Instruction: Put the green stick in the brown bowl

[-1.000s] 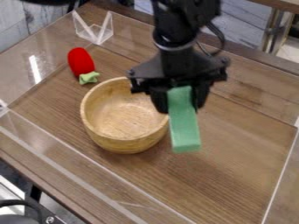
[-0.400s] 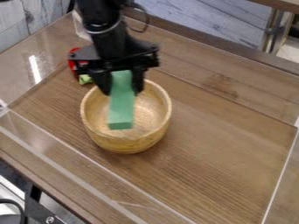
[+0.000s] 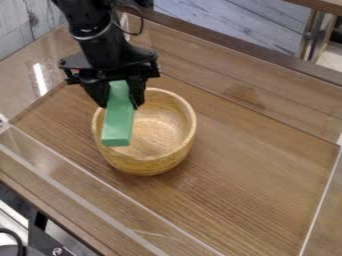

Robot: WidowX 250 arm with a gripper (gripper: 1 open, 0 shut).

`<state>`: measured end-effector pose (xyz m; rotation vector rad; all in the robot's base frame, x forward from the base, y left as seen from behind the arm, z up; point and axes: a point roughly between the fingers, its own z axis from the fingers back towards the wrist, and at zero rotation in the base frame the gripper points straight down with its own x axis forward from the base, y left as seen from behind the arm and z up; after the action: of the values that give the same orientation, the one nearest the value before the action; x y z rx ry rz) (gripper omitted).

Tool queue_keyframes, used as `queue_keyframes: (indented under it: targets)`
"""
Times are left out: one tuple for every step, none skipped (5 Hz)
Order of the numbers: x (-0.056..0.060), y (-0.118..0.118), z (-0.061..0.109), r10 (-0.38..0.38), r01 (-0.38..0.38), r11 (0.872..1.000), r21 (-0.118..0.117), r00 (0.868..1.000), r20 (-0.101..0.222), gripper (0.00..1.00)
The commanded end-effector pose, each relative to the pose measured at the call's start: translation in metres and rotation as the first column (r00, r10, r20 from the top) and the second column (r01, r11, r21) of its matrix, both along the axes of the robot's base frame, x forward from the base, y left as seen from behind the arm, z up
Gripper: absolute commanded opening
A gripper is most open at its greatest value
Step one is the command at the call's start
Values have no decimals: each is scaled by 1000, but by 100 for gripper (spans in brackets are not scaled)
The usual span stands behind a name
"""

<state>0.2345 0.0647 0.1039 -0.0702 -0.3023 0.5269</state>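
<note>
Above the left side of the bowl [image 3: 147, 131], the gripper [image 3: 112, 91] clamps the top end of the green stick [image 3: 119, 119], so the stick hangs free and could drop inside once released. Its long axis runs nearly upright, leaning slightly, with the lower end pointing down and crossing the bowl's left rim; whether it touches the rim I cannot tell. Right of that rim, the hollow of the bowl lies bare.
</note>
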Motion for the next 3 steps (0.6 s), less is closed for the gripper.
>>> queue_keyframes:
  targets:
    - [13,-5,6,-9,8,1000,20,1000,27,0]
    - [20,-5,3,83,-83,996,23,996,22,0]
    - [25,-1,-1,161,-161,987,28,987,19,0]
